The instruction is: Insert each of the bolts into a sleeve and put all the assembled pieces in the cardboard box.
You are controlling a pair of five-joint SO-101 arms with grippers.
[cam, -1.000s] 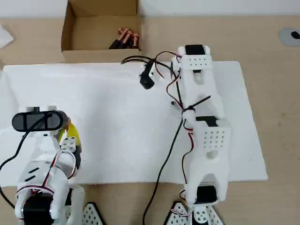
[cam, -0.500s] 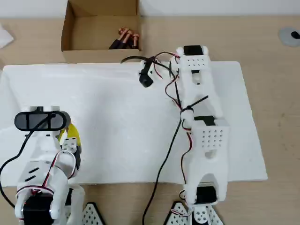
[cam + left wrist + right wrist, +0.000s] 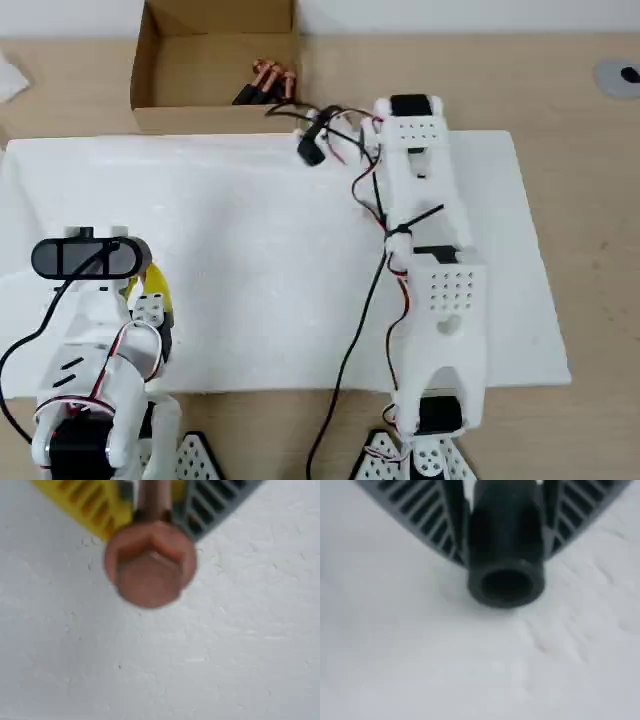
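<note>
The left tool [image 3: 152, 497] was clenched on a copper bolt [image 3: 150, 565], whose hex head jutted beyond the fingers over the white sheet [image 3: 250, 260]. The right tool [image 3: 506, 510] grasped a black sleeve [image 3: 506, 575], open end outward. Assembled pieces [image 3: 268, 82] lay in the cardboard box [image 3: 148, 60].

bolt [image 3: 150, 565]: shank cut off | sleeve [image 3: 506, 555]: rear end cut off

The left gripper [image 3: 152, 507] clamps a copper-coloured bolt [image 3: 150, 565] by its shank, with a yellow finger [image 3: 85, 502] on one side and a grey finger [image 3: 215, 502] on the other. The bolt's six-sided head faces the camera near mid-frame, above a white sheet [image 3: 210, 660].
</note>
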